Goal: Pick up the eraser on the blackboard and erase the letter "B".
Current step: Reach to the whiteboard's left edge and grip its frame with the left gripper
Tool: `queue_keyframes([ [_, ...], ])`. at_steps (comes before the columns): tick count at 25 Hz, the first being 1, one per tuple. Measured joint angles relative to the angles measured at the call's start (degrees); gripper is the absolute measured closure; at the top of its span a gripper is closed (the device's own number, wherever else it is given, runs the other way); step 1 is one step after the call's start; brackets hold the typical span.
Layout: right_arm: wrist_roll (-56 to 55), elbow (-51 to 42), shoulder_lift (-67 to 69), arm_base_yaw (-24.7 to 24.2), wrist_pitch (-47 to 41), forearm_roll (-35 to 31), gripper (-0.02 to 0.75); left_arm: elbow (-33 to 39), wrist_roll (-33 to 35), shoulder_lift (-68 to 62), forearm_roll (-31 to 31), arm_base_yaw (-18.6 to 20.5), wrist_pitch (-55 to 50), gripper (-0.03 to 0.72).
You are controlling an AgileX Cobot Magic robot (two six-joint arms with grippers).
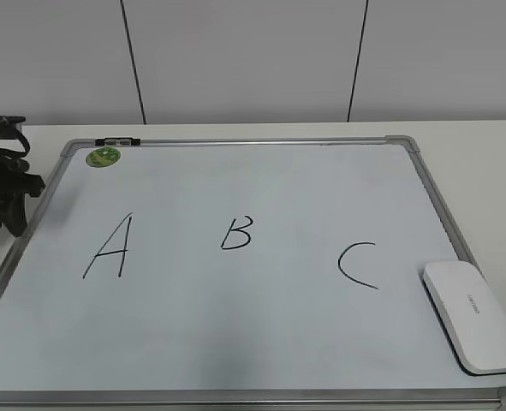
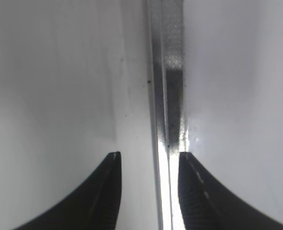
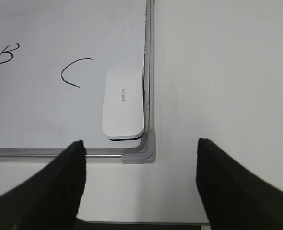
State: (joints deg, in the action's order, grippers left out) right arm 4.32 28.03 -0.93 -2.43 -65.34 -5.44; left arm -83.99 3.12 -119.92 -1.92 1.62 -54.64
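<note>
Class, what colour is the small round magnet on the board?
Green magnet, clearest in the exterior view.

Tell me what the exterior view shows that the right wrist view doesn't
Only the exterior view shows the letter "A", the round green magnet at the blackboard's far left corner, and part of the left arm beside the board's left edge.

Only the right wrist view shows the right gripper, its fingers wide apart, hovering off the board's near right corner and holding nothing.

Both show the blackboard, the letter "B", the letter "C" and the eraser lying flat by the right frame.
</note>
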Motion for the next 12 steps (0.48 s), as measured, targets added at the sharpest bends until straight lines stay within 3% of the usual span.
queue_keyframes([
  [12,0.00,0.00,0.00,0.00,0.00,0.00,0.204,-0.54,0.27,-2.75,-1.19,0.00,0.70,0.405],
])
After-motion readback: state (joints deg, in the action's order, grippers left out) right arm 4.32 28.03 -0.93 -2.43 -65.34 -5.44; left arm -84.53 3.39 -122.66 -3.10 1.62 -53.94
